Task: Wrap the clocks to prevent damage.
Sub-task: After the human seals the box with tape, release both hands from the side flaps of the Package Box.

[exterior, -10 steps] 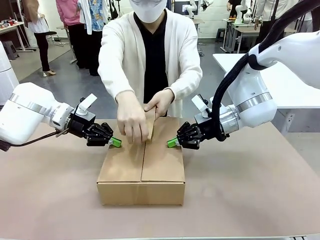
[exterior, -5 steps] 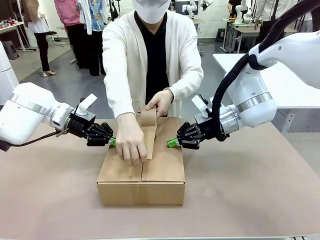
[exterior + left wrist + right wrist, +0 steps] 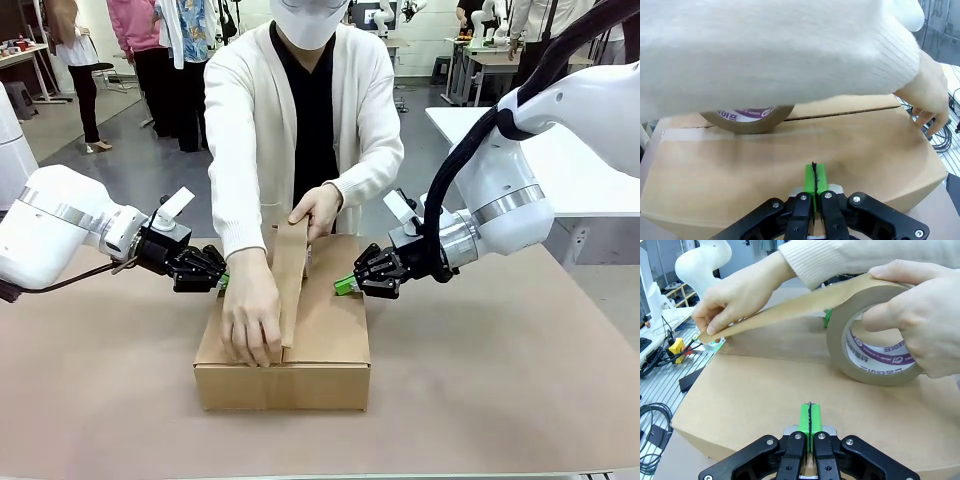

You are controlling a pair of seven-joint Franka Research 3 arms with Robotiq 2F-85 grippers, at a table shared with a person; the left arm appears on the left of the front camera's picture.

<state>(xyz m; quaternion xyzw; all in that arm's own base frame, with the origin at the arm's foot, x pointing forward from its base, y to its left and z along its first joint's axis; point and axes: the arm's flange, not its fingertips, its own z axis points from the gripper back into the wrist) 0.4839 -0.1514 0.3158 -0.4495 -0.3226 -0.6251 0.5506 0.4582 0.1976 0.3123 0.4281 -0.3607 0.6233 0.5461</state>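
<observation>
Brown tabletop [image 3: 500, 400] carries a cardboard box [image 3: 325, 340]; left gripper [image 3: 222, 282] and right gripper [image 3: 344, 286], each pinched together, touch its lid while a person's hand [image 3: 250, 318] stretches tape [image 3: 290, 280] along it.

Brown-topped table [image 3: 500, 380] carries one closed cardboard box [image 3: 325, 335]. Box sits flat at the table's middle, square to the near edge, bare surface all round.
</observation>
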